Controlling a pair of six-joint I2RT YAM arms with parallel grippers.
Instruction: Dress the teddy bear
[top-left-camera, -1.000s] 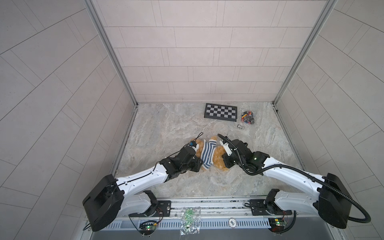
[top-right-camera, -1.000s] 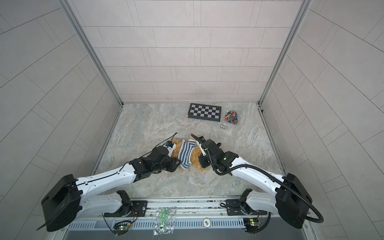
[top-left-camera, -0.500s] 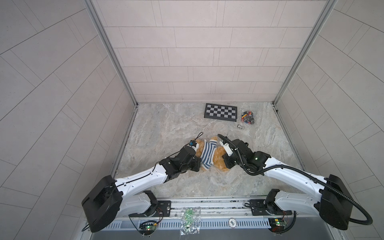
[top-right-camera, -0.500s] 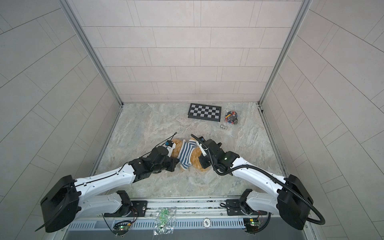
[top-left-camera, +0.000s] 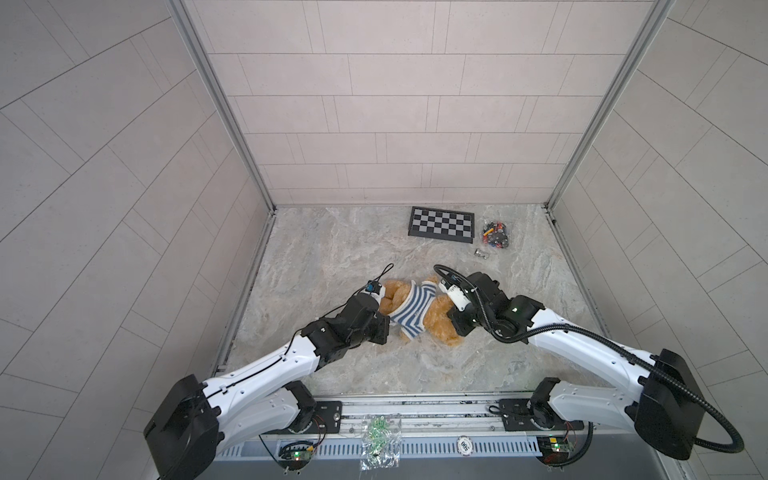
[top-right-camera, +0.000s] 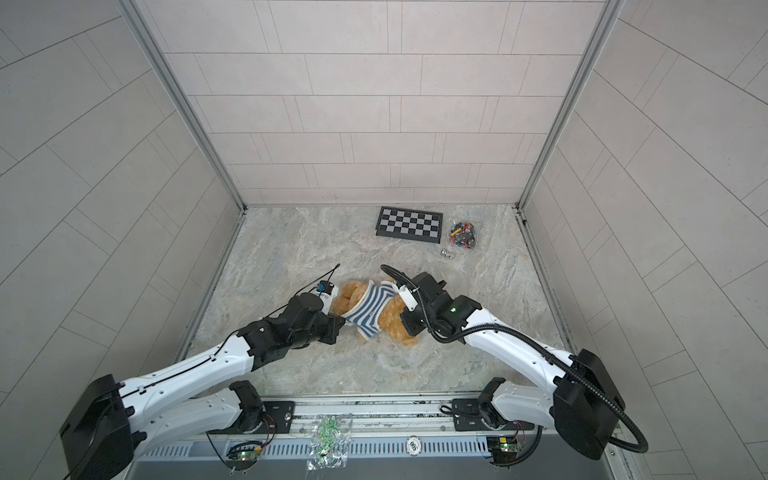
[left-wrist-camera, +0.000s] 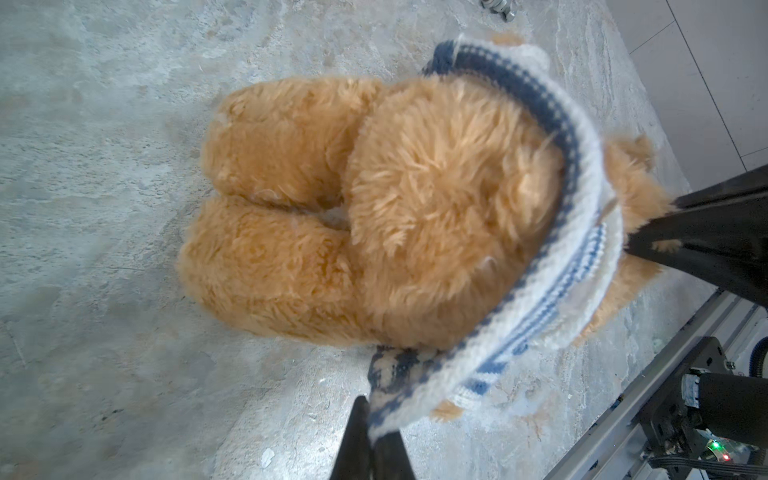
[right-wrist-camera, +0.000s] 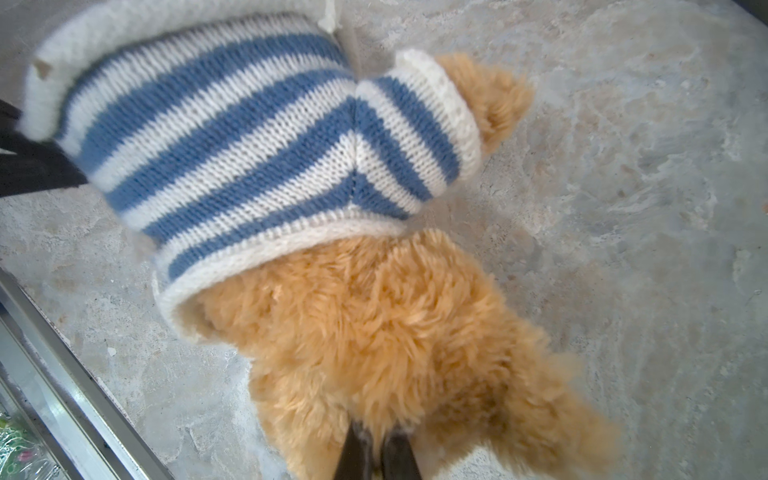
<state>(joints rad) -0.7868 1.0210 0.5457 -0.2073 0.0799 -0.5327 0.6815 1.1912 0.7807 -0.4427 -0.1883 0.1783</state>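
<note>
Near the front centre of the marbled desk (top-left-camera: 332, 249): bear (top-left-camera: 438, 322), golden-brown plush, lying flat, its legs toward the left arm and its head toward the right arm. Both top views show it between the two arms, touching both. Sweater (top-left-camera: 413, 309), knitted, blue and white stripes, is on the bear's torso. The hem is drawn around the rump, the two legs are bare beyond it, and one paw pokes out of a sleeve cuff in the right wrist view. Left fingers (left-wrist-camera: 353, 444): black, closed tight on the sweater's hem, with a fold of blue-and-white knit pinched between them at the side of the bear nearer the front rail. The hem runs taut from that pinch up around the body. Right fingers (right-wrist-camera: 353, 453): black, closed together and buried in fur at the bear's head end. They hold the bear itself rather than the knit, probably by the head or an ear, though the pile hides exactly which. Each wrist view shows the opposite arm's black tip at the far side of the bear. At the back of the desk, well apart from the bear: checkerboard (top-left-camera: 441, 224), lying flat beside the rear wall. Just to its right is a bag (top-left-camera: 494, 235) of small mixed-colour parts, with a metal piece (top-left-camera: 482, 252) loose just in front of the bag.
</note>
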